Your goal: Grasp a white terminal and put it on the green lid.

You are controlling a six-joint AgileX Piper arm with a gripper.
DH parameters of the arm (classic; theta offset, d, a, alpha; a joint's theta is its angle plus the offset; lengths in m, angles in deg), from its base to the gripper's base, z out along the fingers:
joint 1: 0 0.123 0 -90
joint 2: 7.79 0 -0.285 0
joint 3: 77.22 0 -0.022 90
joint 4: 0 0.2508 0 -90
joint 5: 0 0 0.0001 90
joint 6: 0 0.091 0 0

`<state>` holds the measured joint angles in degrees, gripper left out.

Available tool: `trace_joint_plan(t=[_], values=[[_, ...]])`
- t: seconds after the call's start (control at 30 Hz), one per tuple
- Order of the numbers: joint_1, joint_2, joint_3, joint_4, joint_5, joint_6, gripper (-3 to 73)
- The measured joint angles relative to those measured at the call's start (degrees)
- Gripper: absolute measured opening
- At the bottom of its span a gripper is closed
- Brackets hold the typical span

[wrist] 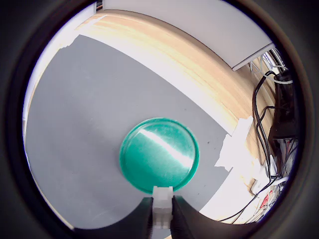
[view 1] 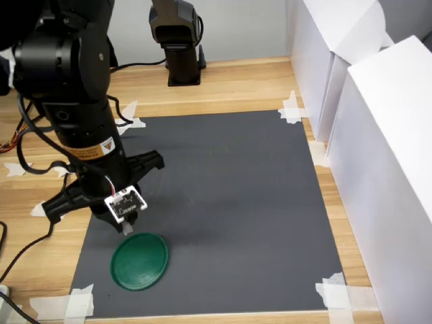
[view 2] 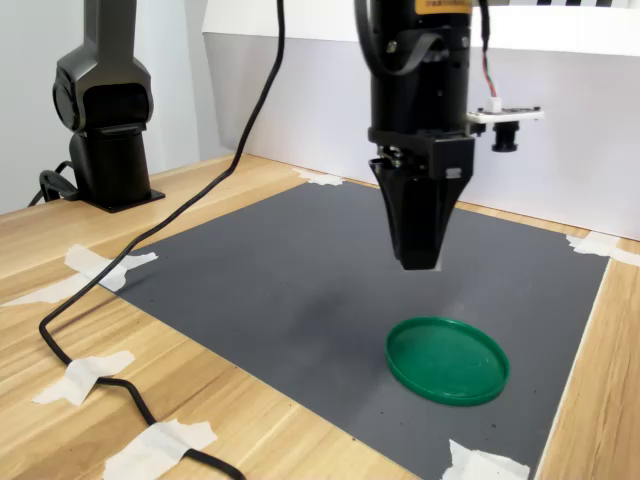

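The green lid (view 1: 140, 261) (view 2: 447, 360) lies flat on the grey mat, near the mat's front left corner in the first exterior view. My gripper (view 1: 128, 228) (view 2: 420, 262) points straight down and hangs a little above the mat, just beside the lid's rim. In the wrist view the gripper (wrist: 162, 200) is shut on the white terminal (wrist: 162, 213), a tiny white block pinched between the two dark fingers. There the terminal sits over the edge of the green lid (wrist: 158, 154). The exterior views hardly show the terminal.
The grey mat (view 1: 236, 189) is taped to a wooden table. White boxes (view 1: 378, 135) stand along the first exterior view's right. A second black arm base (view 1: 181, 47) (view 2: 105, 110) stands at the back. A black cable (view 2: 100, 370) trails across the wood.
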<state>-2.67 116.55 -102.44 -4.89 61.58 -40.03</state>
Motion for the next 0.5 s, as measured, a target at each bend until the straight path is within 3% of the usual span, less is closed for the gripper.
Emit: trace_joint_plan(t=[0.5], values=[[0.2, 8.3, -5.0, -0.6, 2.4, 2.6, 9.0]])
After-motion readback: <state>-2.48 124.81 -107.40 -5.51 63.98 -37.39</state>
